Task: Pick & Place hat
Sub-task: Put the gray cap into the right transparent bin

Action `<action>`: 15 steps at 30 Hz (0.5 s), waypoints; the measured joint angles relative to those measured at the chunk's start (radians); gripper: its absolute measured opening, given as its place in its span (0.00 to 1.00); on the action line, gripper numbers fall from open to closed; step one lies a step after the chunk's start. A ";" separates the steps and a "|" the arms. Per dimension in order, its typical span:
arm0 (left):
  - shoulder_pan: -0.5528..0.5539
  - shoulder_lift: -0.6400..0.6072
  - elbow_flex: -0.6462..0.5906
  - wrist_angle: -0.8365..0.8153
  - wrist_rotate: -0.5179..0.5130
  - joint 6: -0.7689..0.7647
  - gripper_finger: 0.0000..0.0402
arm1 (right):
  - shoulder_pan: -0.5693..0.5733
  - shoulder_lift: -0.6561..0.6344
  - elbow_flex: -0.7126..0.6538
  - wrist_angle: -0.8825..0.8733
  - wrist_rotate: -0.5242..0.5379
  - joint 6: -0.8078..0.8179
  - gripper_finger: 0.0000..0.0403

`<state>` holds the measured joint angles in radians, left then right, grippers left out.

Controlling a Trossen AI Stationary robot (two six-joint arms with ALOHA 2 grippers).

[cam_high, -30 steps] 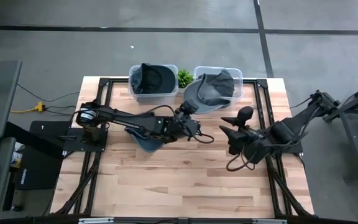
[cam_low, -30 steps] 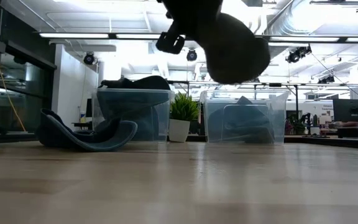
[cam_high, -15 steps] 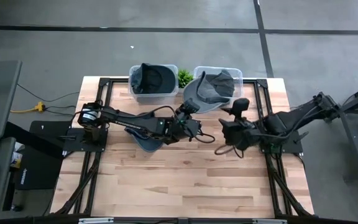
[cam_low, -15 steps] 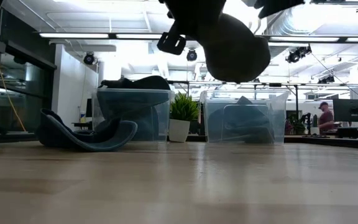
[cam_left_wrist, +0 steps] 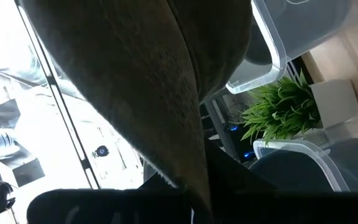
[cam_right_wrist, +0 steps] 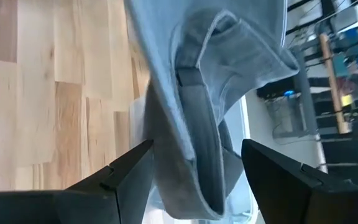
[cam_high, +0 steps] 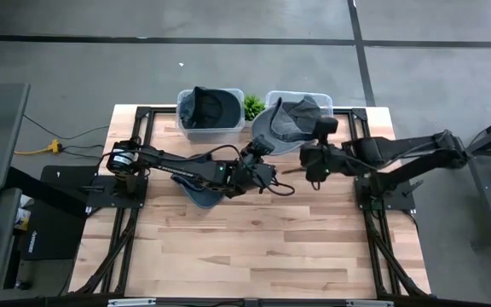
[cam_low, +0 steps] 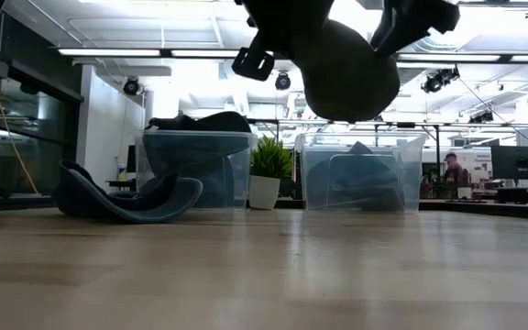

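Observation:
A grey hat [cam_high: 286,124] hangs in the air at the front of the right clear bin [cam_high: 320,101]. In the low view the hat [cam_low: 346,69] is a dark round shape high above the table. My left gripper [cam_high: 259,148] reaches in from the table's left and is shut on it. My right gripper [cam_right_wrist: 197,180] stands open on the hat's right, its two fingers on either side of the hat's hanging rim [cam_right_wrist: 191,124]; I see no touch. A second hat [cam_high: 201,194] lies on the table under the left arm. My left gripper pinches the grey hat's edge [cam_left_wrist: 194,168] on the side toward the table's left between its two fingers. The fingers come nearly level from the table's left. The hat is lifted clear of the table and spreads away from the fingers toward the right bin.
The left clear bin [cam_high: 186,124] holds a dark hat [cam_high: 209,106]. A small potted plant [cam_high: 252,107] stands between the two bins at the far edge. Bare wooden table [cam_high: 254,247] spreads across the near half.
My right gripper has swung from the near right of the table toward the far edge and the held hat, and now faces it closely. The left gripper and the hat have kept still.

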<state>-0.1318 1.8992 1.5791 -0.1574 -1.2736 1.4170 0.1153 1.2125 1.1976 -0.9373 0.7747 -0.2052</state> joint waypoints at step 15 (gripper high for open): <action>0.000 0.000 0.000 0.009 0.007 0.000 0.02 | -0.225 0.000 0.000 0.044 -0.341 -0.013 0.59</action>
<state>-0.1318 1.8992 1.5791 -0.1485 -1.2666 1.4166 -0.1099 1.2125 1.1973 -0.8928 0.4335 -0.2184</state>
